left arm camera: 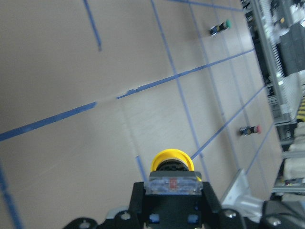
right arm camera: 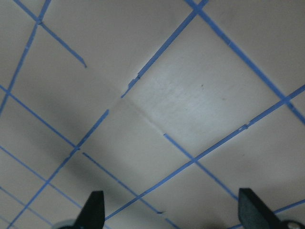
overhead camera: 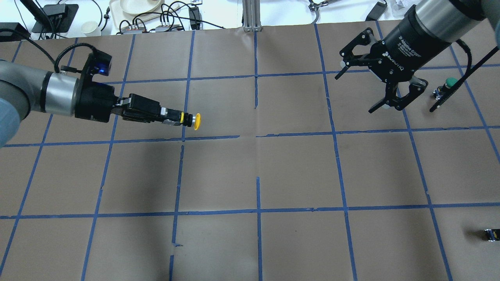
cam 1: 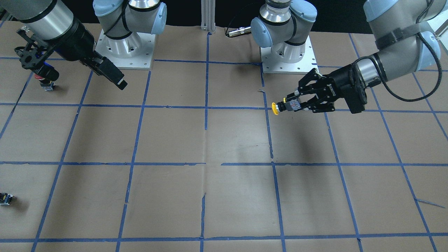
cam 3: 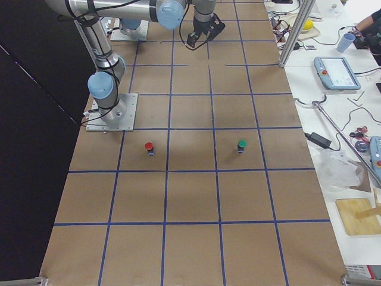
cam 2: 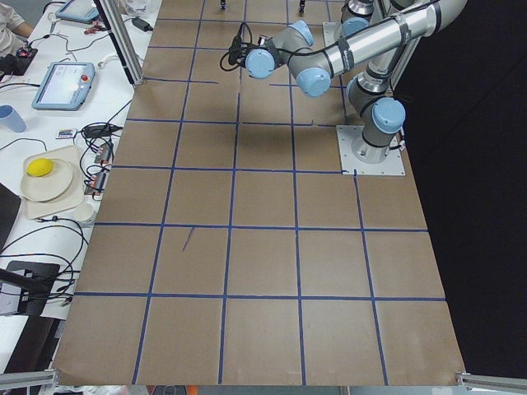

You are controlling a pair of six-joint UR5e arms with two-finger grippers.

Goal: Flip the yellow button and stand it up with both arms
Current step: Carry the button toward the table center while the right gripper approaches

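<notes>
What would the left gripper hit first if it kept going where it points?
Nothing nearby: the left gripper, holding the yellow button, points across the table. The right gripper sits off that line. Its downward tilt is unclear.

A table (overhead camera: 297,171) covered in brown paper was marked into squares by blue tape (overhead camera: 258,211). A metal post (overhead camera: 252,15) stood at its far edge. Alongside ran a white bench (cam 2: 16,164) littered with cables (overhead camera: 172,17), a plate (cam 2: 51,183) and a screen (cam 2: 64,85).
</notes>
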